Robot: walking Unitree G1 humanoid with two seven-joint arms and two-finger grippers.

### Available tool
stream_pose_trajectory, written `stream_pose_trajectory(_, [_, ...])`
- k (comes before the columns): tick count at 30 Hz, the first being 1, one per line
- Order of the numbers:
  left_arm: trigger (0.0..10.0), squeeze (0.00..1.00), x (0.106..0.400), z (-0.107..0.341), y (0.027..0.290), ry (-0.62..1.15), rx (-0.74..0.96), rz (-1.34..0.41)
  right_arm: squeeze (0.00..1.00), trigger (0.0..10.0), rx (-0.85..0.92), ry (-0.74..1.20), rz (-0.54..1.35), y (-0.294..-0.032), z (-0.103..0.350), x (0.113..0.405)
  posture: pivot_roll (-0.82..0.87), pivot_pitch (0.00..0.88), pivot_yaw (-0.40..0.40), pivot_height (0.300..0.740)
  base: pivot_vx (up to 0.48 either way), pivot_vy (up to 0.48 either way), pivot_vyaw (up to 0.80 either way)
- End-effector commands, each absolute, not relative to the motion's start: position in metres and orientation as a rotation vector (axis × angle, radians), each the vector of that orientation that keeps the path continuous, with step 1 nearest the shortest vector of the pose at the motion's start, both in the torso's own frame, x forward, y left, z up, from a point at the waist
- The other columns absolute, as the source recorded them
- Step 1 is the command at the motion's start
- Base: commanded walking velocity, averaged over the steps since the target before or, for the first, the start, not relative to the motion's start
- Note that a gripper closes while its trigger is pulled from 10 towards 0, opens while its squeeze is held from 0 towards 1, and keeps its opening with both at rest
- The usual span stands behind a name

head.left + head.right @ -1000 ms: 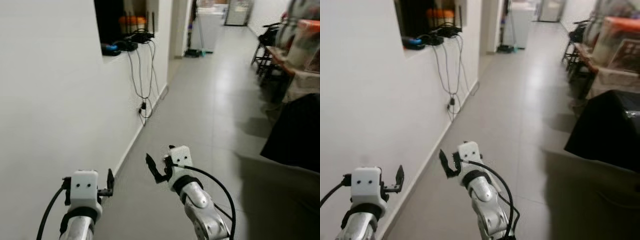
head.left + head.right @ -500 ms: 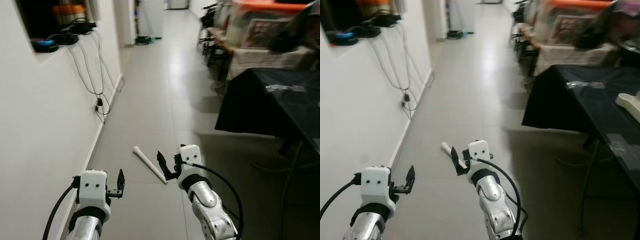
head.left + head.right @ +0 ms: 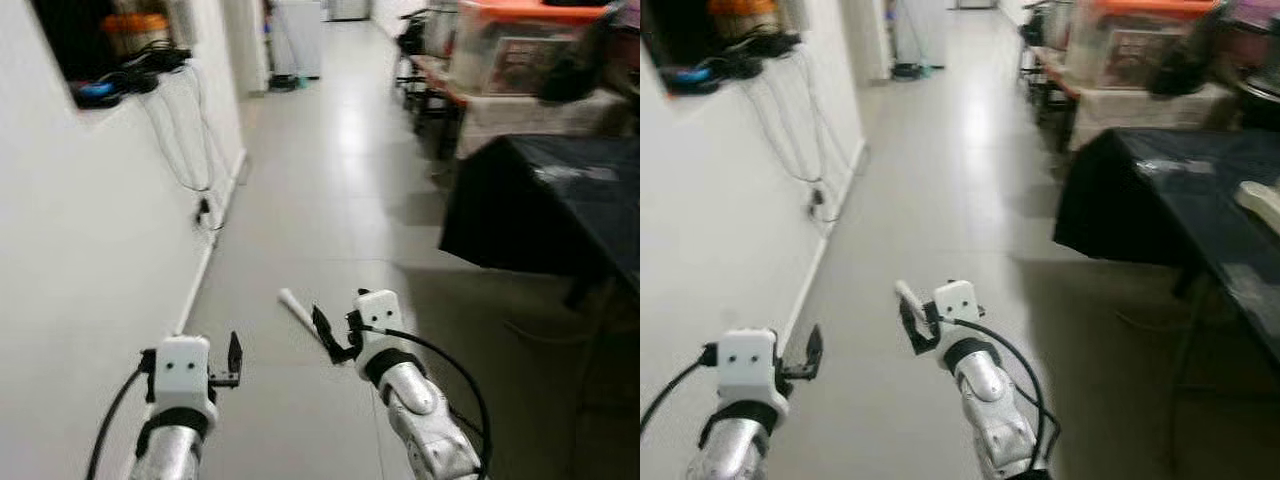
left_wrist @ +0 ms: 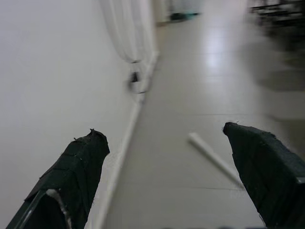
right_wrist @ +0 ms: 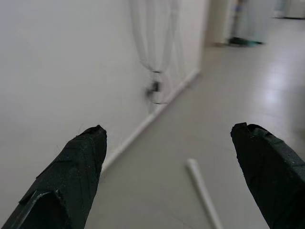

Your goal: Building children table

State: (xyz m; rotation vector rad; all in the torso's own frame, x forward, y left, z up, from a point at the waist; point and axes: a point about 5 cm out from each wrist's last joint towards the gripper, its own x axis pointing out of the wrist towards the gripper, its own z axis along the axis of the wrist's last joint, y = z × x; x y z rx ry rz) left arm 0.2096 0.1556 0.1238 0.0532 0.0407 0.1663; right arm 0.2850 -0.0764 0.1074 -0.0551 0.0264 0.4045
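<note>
The step in hand looked like fetching a part for the children's table, with nothing yet picked up; a white rod, probably a table leg (image 3: pixel 300 312), lay flat on the grey floor (image 3: pixel 350 190) in the lower middle of the left eye view, slanting away toward the upper left and partly covered at its near end by the right claw (image 3: pixel 335 340); in the left wrist view the same leg (image 4: pixel 212 157) sat low and right of centre, between the two dark fingers but well beyond them.

Both claws stood open and empty; the right claw's fingers (image 5: pixel 71 171) were spread wide in its wrist view, with the leg (image 5: pixel 202 191) lying on the floor between and past them; the left claw (image 3: pixel 232 360) hung at the lower left, close by the white wall (image 3: pixel 90 250), fingers apart.

The next move seemingly called for closing on the leg, bending low, and lining one claw across the rod's narrow width before gripping, since a round rod on smooth tile may roll.

As for containers, a clear storage box with an orange lid (image 3: pixel 520 45) sat at the upper right, its contents too blurred to name; a black-draped bench (image 3: pixel 540 210) stood on the right.
</note>
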Motion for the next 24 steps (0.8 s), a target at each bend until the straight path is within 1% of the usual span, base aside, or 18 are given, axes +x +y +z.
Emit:
stream_pose_trajectory(1, [10.0,0.0,0.2086,0.1248,0.1569,0.033,0.071,0.174,0.0,10.0,-0.06,0.023,0.404,-0.0752,0.1088,0.2856,-0.01,0.0,0.007,0.74,0.319,0.0,0.8])
stream_pose_trajectory(2, [10.0,0.0,0.2086,0.1248,0.1569,0.033,0.071,0.174,0.0,10.0,-0.06,0.023,0.404,-0.0752,0.1088,0.2856,-0.01,0.0,0.007,0.74,0.319,0.0,0.8])
stream_pose_trajectory(24, [10.0,0.0,0.2075,0.1249,0.1564,0.028,0.066,0.164,0.0,10.0,-0.05,0.041,0.391,-0.0779,0.1067,0.2867,-0.01,0.0,0.003,0.74,0.478,0.0,0.0])
